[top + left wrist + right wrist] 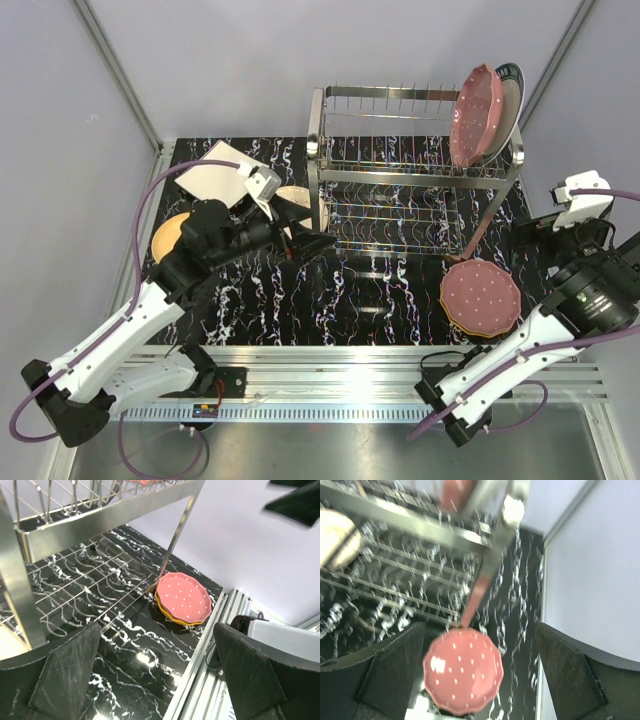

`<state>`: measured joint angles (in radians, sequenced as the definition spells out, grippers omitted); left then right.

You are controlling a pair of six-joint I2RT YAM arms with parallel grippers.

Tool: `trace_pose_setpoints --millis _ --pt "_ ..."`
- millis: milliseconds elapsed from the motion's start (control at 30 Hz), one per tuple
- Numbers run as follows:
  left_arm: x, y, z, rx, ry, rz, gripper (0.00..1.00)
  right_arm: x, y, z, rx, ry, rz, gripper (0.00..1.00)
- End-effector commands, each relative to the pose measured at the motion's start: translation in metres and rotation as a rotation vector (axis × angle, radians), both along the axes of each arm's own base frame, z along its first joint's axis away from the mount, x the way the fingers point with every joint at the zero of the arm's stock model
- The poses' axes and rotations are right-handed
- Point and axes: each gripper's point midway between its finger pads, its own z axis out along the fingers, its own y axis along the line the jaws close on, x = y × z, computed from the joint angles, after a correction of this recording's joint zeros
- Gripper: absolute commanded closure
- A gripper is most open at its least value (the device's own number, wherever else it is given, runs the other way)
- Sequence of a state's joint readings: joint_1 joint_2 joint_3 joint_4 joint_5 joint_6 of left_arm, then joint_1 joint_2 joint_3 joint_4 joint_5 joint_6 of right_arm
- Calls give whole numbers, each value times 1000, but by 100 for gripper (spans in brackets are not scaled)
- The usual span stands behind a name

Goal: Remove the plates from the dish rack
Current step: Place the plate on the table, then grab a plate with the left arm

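Note:
The chrome dish rack (418,175) stands at the back of the table. Its upper tier holds a pink polka-dotted plate (476,115) upright at the right end, with a white dark-rimmed plate (511,95) behind it. Another pink polka-dotted plate (481,299) lies on an orange plate on the table, in front of the rack's right end; it also shows in the left wrist view (183,597) and the right wrist view (462,671). My left gripper (315,245) is open and empty beside the rack's left front corner. My right gripper (527,238) is open and empty to the right of the rack.
A white square plate (218,180), a yellow-orange plate (167,236) and a cream plate (297,203) lie on the table left of the rack. The metal rail (330,365) runs along the near edge. Grey walls close both sides.

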<state>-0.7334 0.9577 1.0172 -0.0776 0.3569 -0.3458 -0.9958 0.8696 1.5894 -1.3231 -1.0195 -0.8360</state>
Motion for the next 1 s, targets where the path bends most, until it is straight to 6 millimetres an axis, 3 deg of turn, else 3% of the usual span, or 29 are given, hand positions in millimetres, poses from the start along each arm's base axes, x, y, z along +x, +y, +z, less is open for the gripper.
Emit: trace_pose_setpoints --millis 0,167,300,433,467,533,567,600,633,667,700,767,800,833,900,933,967 --pt "-5 14 24 -30 -72 41 1 -6 38 32 175 -52 61 0" --pt "-7 19 26 -40 -69 58 1 0 48 67 209 -147 117 0" --pt "-5 18 38 -56 -82 64 1 6 42 68 305 -128 115 0" --pt "3 6 64 -89 -103 44 1 16 26 66 377 -103 84 0" --pt "9 0 81 -106 -108 39 1 18 25 69 394 -104 76 0" --pt "14 -12 93 -116 -85 12 1 20 21 70 416 -102 65 0" --pt "24 -26 86 -94 -57 -2 1 22 19 73 430 -105 54 0" --pt "20 -30 112 -130 -89 -21 1 23 15 73 430 -106 37 0" --pt "21 -36 120 -140 -96 -29 1 23 13 73 432 -106 25 0" --pt "27 -53 113 -122 -79 -48 1 25 10 72 444 -105 11 0" --pt "25 -55 140 -158 -118 -55 1 26 4 69 443 -103 -20 0" --pt "32 -67 145 -167 -79 -71 1 31 -7 59 475 -89 -67 0" --pt "43 -81 134 -139 -51 -75 1 32 -15 54 475 -86 -105 0" --pt "47 -81 150 -150 -77 -49 1 34 -20 50 474 -84 -121 0" --pt "55 -96 149 -151 -66 -57 1 38 -34 30 494 -55 -172 1" --pt "52 -98 166 -189 -84 -70 1 39 -41 25 482 -53 -198 2" --pt "50 -104 167 -195 -84 -84 1 42 -49 12 488 -36 -219 2"
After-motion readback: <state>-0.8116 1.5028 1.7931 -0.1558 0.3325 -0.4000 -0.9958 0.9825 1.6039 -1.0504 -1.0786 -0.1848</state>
